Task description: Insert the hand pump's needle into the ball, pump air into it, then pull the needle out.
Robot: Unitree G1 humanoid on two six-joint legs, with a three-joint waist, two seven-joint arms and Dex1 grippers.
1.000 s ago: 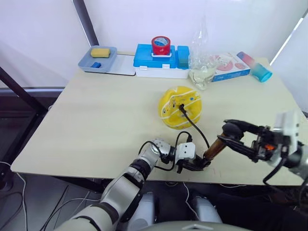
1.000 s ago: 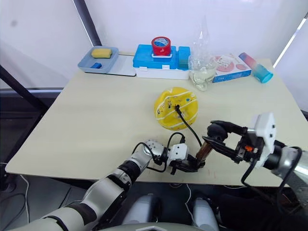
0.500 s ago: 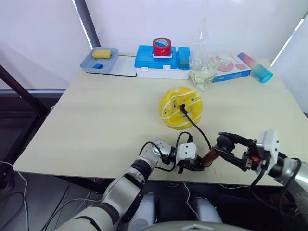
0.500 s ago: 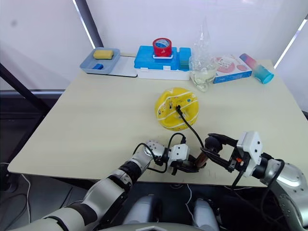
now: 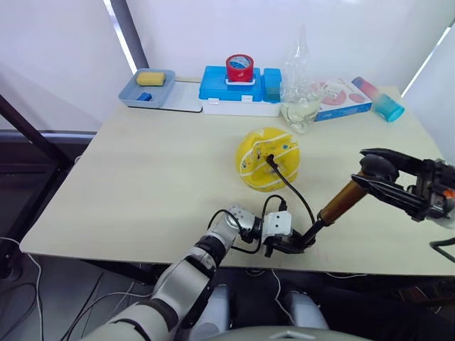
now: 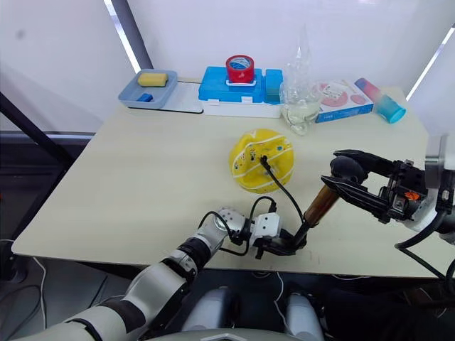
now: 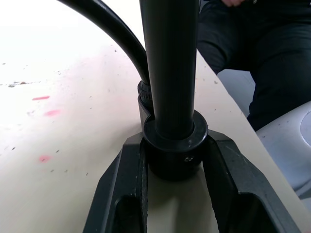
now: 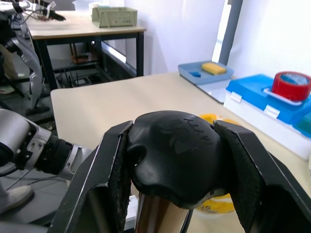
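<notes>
Two claws share one tool at the lower edge of the pale, matte, lightly speckled bench [image 5: 142, 185]. Low and centre in the head views, the left claw [image 5: 293, 244], two black fingers, is closed on the black base cap of the hand pump [image 5: 335, 204], a slim gold-bronze metal tube with black ends; the left wrist view shows that round cap wedged between both fingers, sitting on the bench surface. From there a thin black rod rises up and to the right into the bronze tube. At the lower right, the right claw [image 5: 375, 169] is clamped on the smooth, rounded black T-handle at the tube's upper end; the right wrist view shows both fingers pressed against its sides.

A thin, glossy black hose [image 5: 291, 190] curves from the pump's base up to the yellow rubber ball [image 5: 267, 158] with white seam lines, dented into a bowl shape, at the frame's centre, above the left claw and left of the right one. The needle [image 5: 269, 160] at the hose's tip meets the ball's dented face.

Along the top edge stand a grey tray [image 5: 144, 88], a blue plastic box [image 5: 238, 90] topped by a red tape roll [image 5: 238, 67], and a crumpled clear bag [image 5: 299, 92].
</notes>
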